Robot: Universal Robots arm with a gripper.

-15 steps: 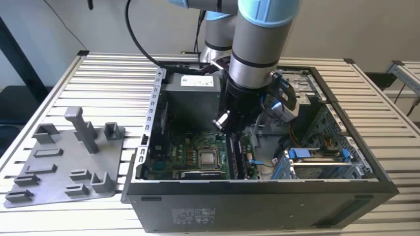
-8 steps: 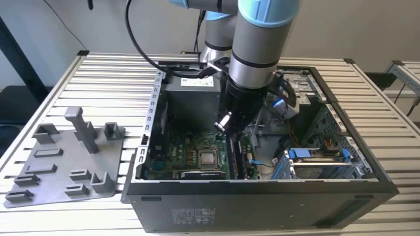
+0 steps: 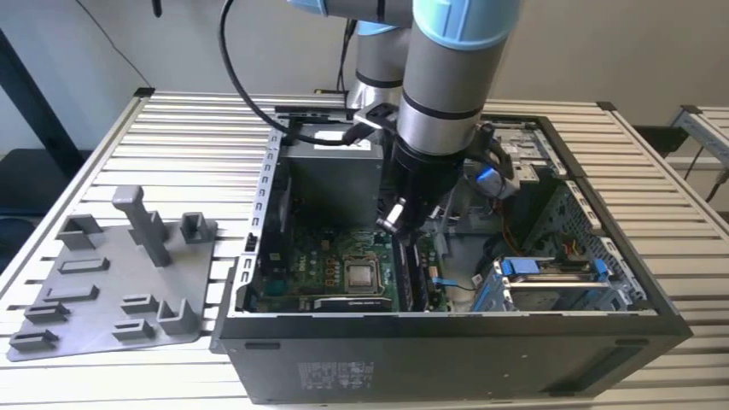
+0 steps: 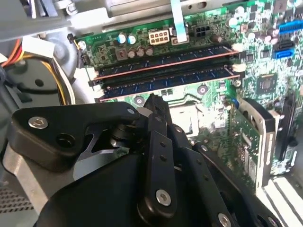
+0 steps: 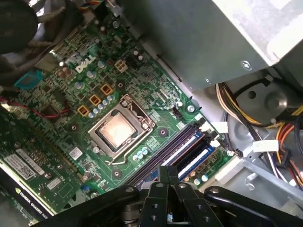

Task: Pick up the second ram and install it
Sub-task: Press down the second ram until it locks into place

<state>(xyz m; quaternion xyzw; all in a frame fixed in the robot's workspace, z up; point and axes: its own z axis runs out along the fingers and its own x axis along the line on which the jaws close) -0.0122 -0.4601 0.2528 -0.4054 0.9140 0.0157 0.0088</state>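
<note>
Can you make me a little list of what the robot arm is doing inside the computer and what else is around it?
place: open computer case on a slatted table
gripper: down inside the case, just above the green board
nearest thing: long memory slots, beside the gripper tip
held: nothing
also on the board: square silver chip
outside the case: grey tray with upright posts, on the exterior view's left

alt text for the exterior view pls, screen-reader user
A robot arm reaches down into an open computer case, its gripper just above the motherboard near the memory slots. A grey plastic tray with upright posts lies on the slatted table at the exterior view's left.
</note>
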